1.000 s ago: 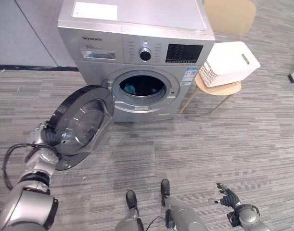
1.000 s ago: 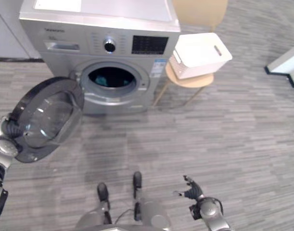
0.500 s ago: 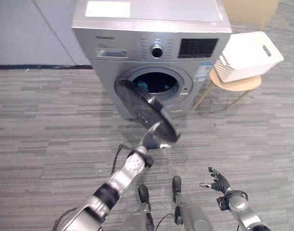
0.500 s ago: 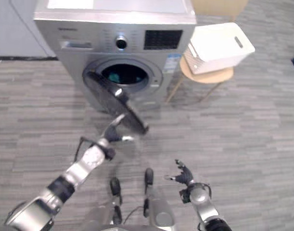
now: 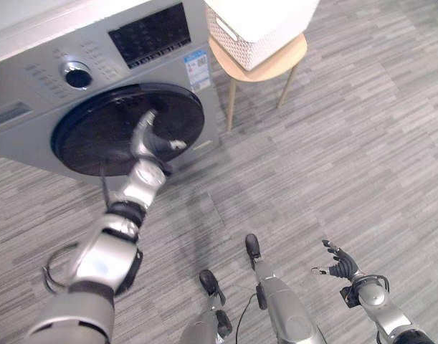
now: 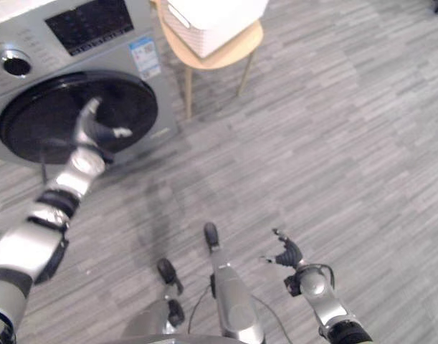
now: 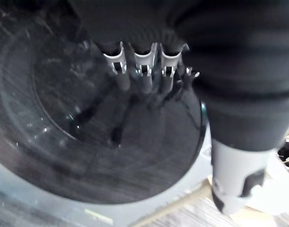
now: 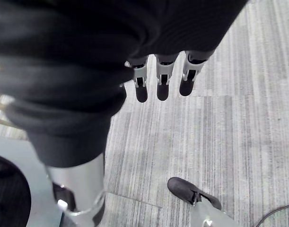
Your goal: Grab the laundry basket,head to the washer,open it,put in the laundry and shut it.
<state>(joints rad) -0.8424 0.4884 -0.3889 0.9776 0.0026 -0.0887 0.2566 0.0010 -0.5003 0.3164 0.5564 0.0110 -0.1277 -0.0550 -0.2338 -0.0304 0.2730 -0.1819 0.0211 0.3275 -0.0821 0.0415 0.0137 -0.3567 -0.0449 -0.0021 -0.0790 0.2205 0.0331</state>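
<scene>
Last step – left hand [image 5: 150, 140], fingers straight, flat against washer door [image 5: 97, 132], seemingly shut (latch unclear). Right hand [image 5: 339, 264] relaxed, holding nothing.

Grey striped carpet floor [image 5: 333, 158] carries the washer [image 5: 97, 79]; beside it stands a round wooden stool [image 5: 265, 68]. On the stool rests a white laundry basket [image 5: 258, 21].

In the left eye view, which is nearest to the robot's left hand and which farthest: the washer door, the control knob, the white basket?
From the left hand:
1. Washer door: the hand's straight fingers rest on its dark glass.
2. Control knob: on the panel above the door, toward the robot's left.
3. White basket: on the wooden stool, at the washer's right side.
</scene>
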